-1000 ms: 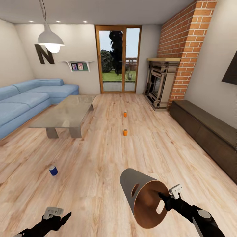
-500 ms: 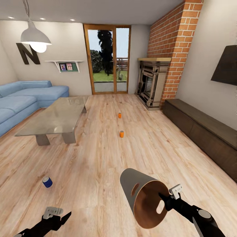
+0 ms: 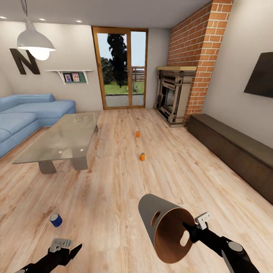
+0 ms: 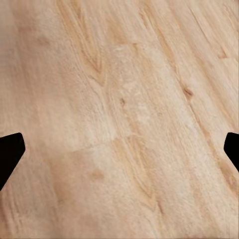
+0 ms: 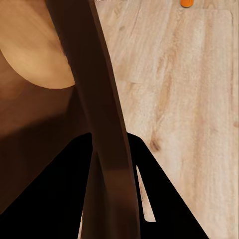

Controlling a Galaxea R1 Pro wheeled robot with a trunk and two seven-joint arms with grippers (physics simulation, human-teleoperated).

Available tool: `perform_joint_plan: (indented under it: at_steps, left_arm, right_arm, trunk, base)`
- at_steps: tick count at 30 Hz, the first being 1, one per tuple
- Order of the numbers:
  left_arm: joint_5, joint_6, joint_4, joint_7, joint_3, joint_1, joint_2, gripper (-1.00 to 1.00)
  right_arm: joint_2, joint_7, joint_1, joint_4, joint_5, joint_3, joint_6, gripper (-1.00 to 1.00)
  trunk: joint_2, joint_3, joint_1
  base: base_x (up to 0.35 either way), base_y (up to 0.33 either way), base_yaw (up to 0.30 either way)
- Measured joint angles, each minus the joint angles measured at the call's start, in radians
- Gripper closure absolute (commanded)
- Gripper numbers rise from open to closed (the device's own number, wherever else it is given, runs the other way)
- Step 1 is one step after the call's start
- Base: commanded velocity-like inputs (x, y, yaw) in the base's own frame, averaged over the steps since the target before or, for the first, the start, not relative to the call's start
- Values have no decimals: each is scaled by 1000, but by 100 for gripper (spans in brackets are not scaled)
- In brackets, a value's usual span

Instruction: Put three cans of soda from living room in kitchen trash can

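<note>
In the head view my right gripper (image 3: 191, 230) is shut on the rim of the tash can (image 3: 149, 208). The bin is tipped on its side, its brown inside facing me. The right wrist view shows that rim (image 5: 99, 99) clamped between the dark fingers. On the living room floor lie the cans of soda: a blue one (image 3: 56, 220) near left, an orange one (image 3: 142, 156) ahead, and another orange one (image 3: 138, 134) farther off. My left gripper (image 3: 70, 252) hovers low and open, just short of the blue can, with bare wood floor between its fingertips (image 4: 10, 154).
A glass-topped low table (image 3: 64, 140) and a blue sofa (image 3: 30, 113) stand to the left. Along the right wall are a dark low cabinet (image 3: 235, 148) and a brick fireplace (image 3: 172, 96). Glass doors (image 3: 119, 68) close the far end.
The whole view has shifted: the camera has advanced and turned a little right, so the cans sit nearer. Both arms and the held bin keep the same pose.
</note>
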Motion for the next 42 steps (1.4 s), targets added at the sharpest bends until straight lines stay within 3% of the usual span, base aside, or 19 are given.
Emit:
perform_joint_plan:
  at_steps: [42]
  left_arm:
    - [3, -3, -2, 13, 2, 0, -1, -100]
  right_arm:
    - [4, -3, 0, 14, 4, 2, 0, 100]
  trunk:
    - [0, 0, 0]
  base:
    - [175, 300, 0]
